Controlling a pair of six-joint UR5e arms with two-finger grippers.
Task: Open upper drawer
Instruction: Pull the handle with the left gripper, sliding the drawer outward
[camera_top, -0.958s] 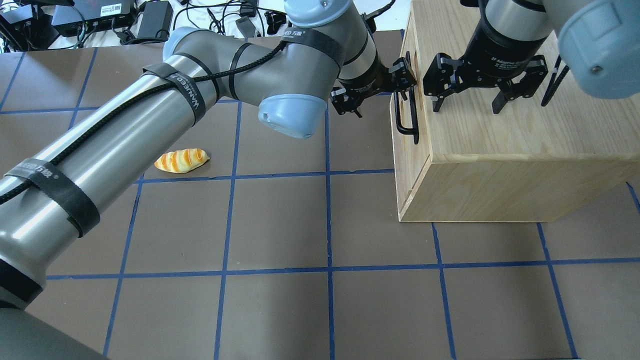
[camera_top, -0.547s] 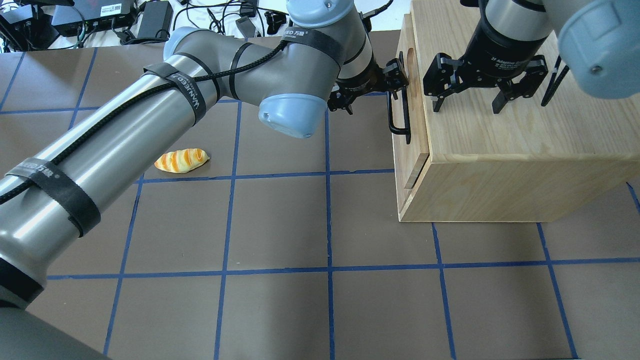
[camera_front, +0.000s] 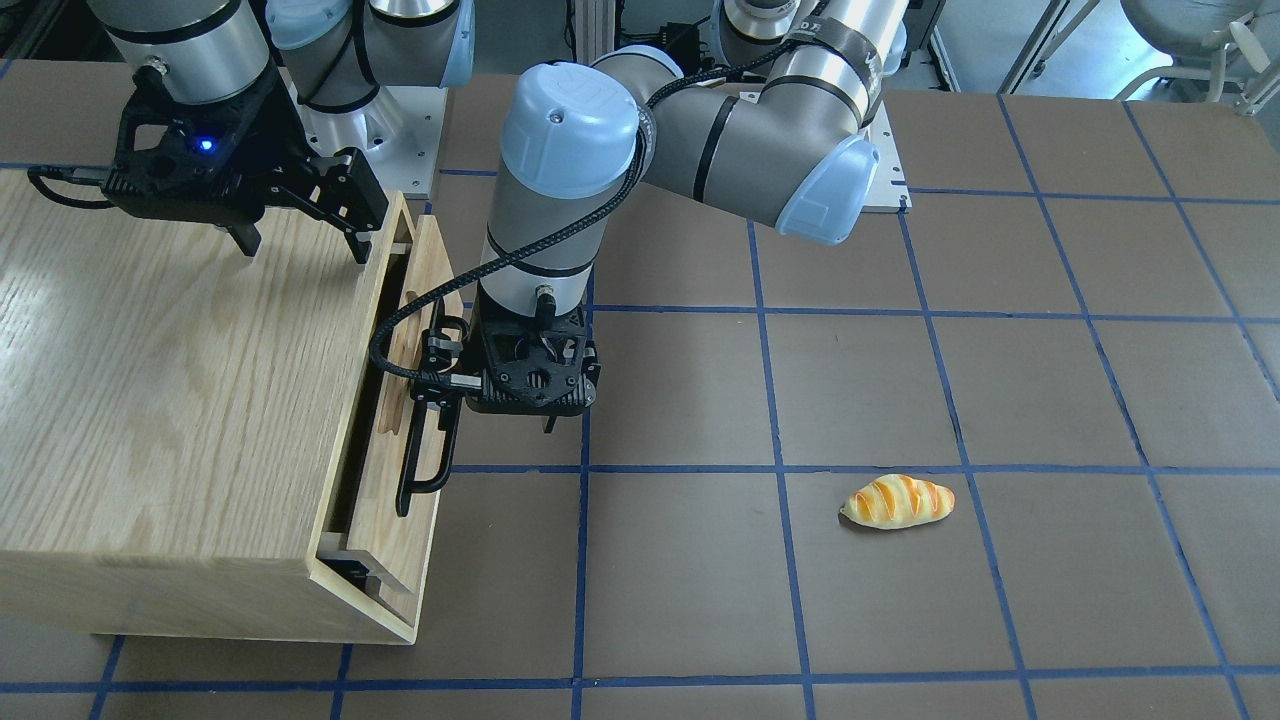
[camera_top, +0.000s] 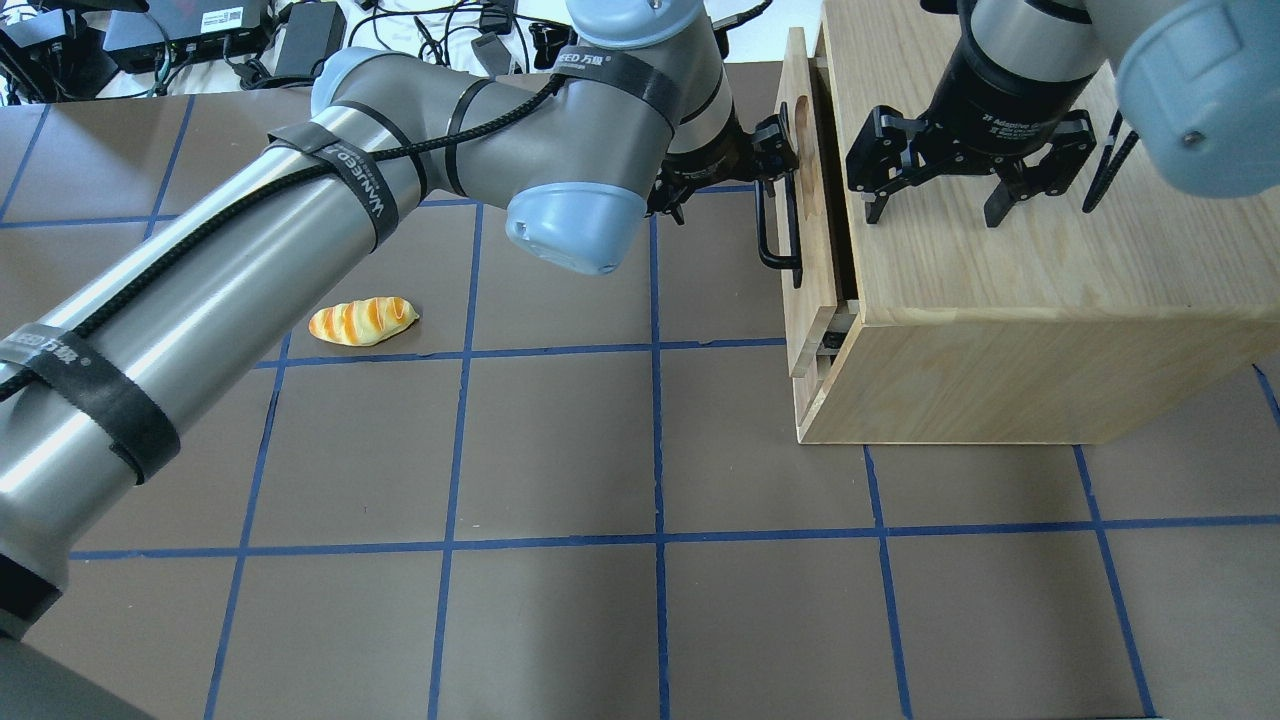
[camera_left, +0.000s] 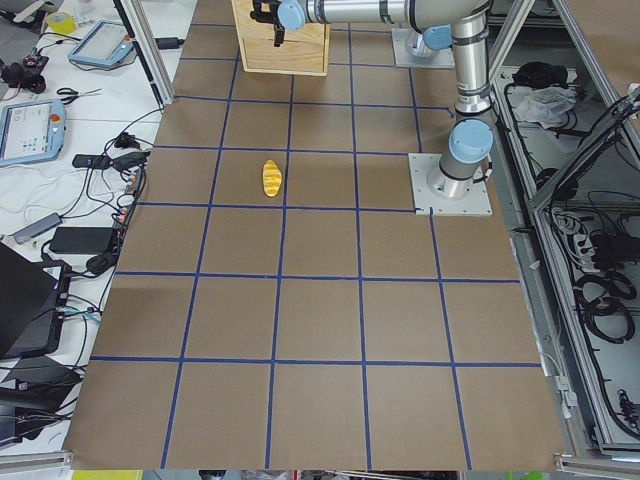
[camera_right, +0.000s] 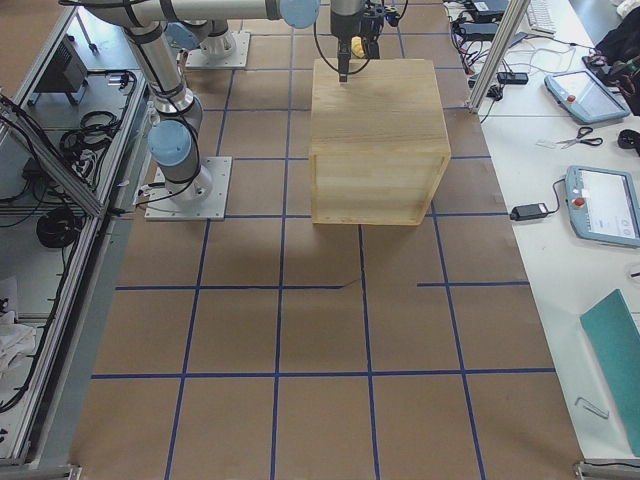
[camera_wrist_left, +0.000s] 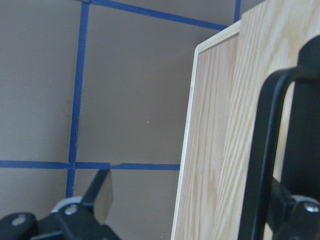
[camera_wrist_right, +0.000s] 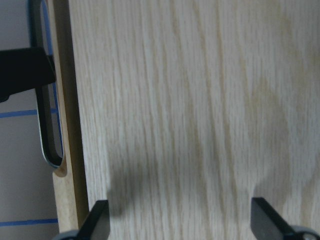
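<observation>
The upper drawer (camera_top: 812, 270) stands slightly pulled out of the light-wood cabinet (camera_top: 1020, 300), with a dark gap behind its front panel. Its long black bar handle (camera_top: 764, 235) faces the open table. My left gripper (camera_top: 725, 175) is open, with one finger hooked behind the handle and the other out over the mat. The front-facing view shows the same: the left gripper (camera_front: 492, 412), the handle (camera_front: 425, 465) and the drawer front (camera_front: 432, 262). In the left wrist view the handle (camera_wrist_left: 267, 150) crosses in front of one finger. My right gripper (camera_top: 935, 215) is open and empty over the cabinet top.
A toy bread roll (camera_top: 362, 321) lies on the brown mat well to the left of the cabinet; it also shows in the front-facing view (camera_front: 897, 501). Cables and power bricks (camera_top: 300, 40) lie past the far table edge.
The drawer front and handle have moved out from the cabinet, leftward in the overhead view, with my left gripper moving along. A gap has opened. The right arm has not moved.
</observation>
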